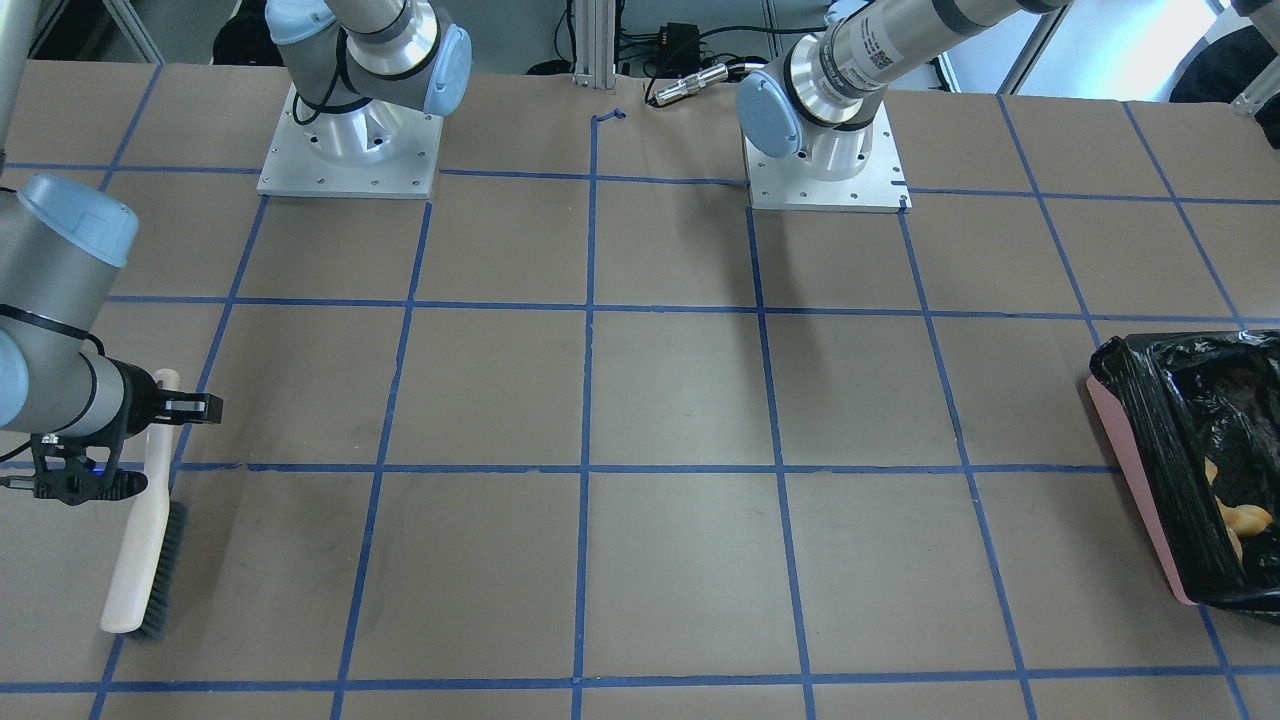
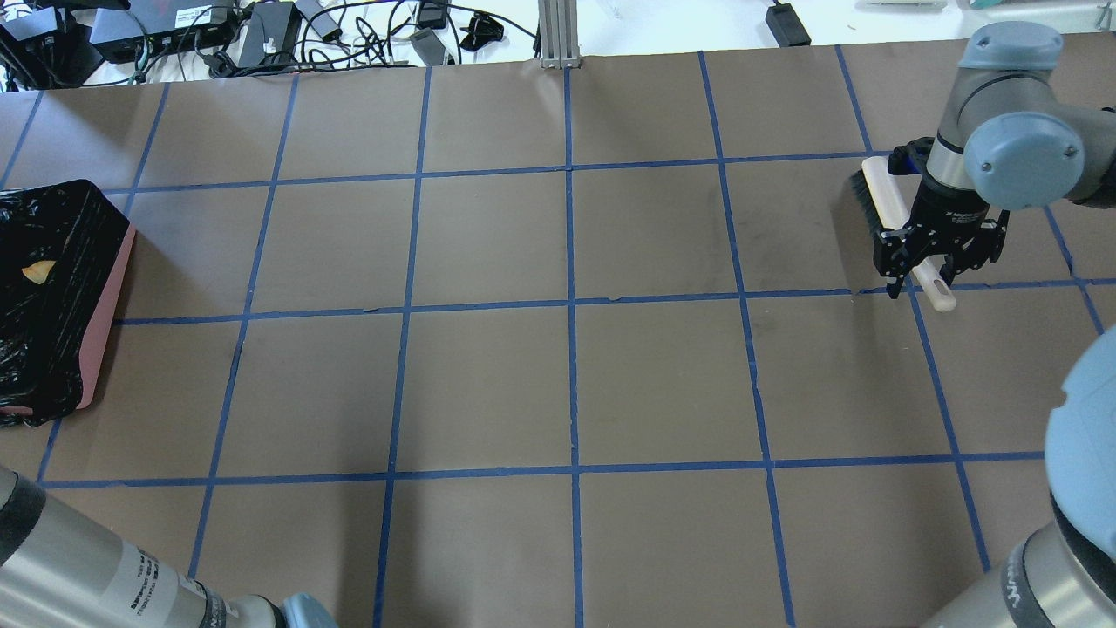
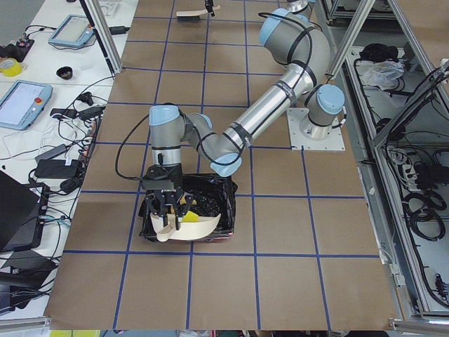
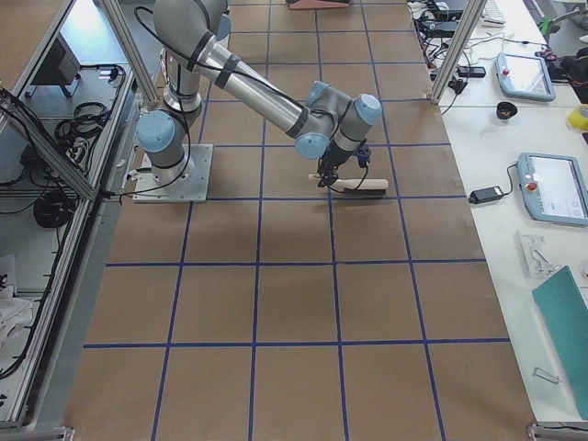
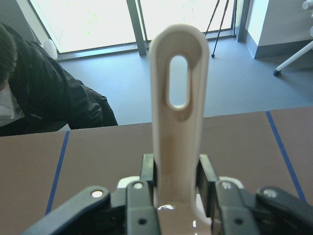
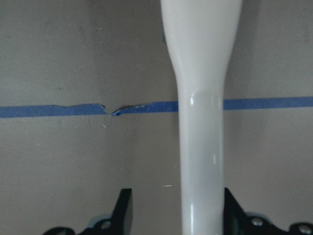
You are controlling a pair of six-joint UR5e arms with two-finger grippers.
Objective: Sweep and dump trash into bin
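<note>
The pink bin (image 1: 1140, 480) with its black bag stands at the table's end on my left, and also shows in the overhead view (image 2: 106, 305). An orange-brown piece of trash (image 1: 1245, 520) lies inside it (image 2: 39, 272). A yellow piece (image 3: 188, 217) shows at the dustpan's mouth. My left gripper (image 5: 178, 171) is shut on the beige dustpan handle (image 5: 178, 122) and holds the dustpan (image 3: 200, 226) tilted over the bin. My right gripper (image 2: 924, 283) is open, its jaws straddling the handle of the brush (image 2: 885, 196), which lies on the table (image 1: 140, 540).
The table is brown with a blue tape grid (image 2: 571, 301). The two arm bases (image 1: 350, 150) (image 1: 825, 160) stand at its robot-side edge. Cables and boxes (image 2: 261, 35) lie beyond the far edge. A person in dark clothes (image 5: 39, 93) is beyond the bin end.
</note>
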